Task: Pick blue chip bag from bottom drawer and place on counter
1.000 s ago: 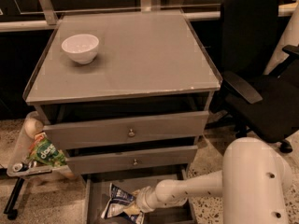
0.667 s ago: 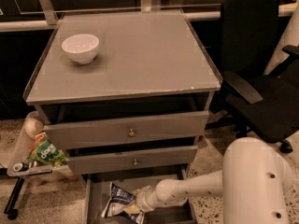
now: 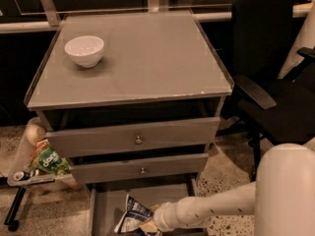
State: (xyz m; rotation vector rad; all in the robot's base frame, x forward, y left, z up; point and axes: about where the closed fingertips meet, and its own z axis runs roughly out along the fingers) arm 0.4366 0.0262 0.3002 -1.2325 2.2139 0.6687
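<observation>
Blue chip bag (image 3: 132, 215) in the bottom drawer (image 3: 105, 209) touches the gripper (image 3: 149, 225) (how open, cannot tell).

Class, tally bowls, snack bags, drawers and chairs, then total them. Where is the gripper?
Bowls: 1, the white bowl on the counter.
Snack bags: 2, blue chip bag and green snack bag.
Drawers: 3, counting the bottom drawer.
Chairs: 1, black chair.
Total: 7.
Gripper: at the blue chip bag in the bottom drawer.

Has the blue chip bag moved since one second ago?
Yes. The blue chip bag has shifted slightly to the right below the lower drawer knob, in the bottom drawer, with the gripper at its right edge.
</observation>
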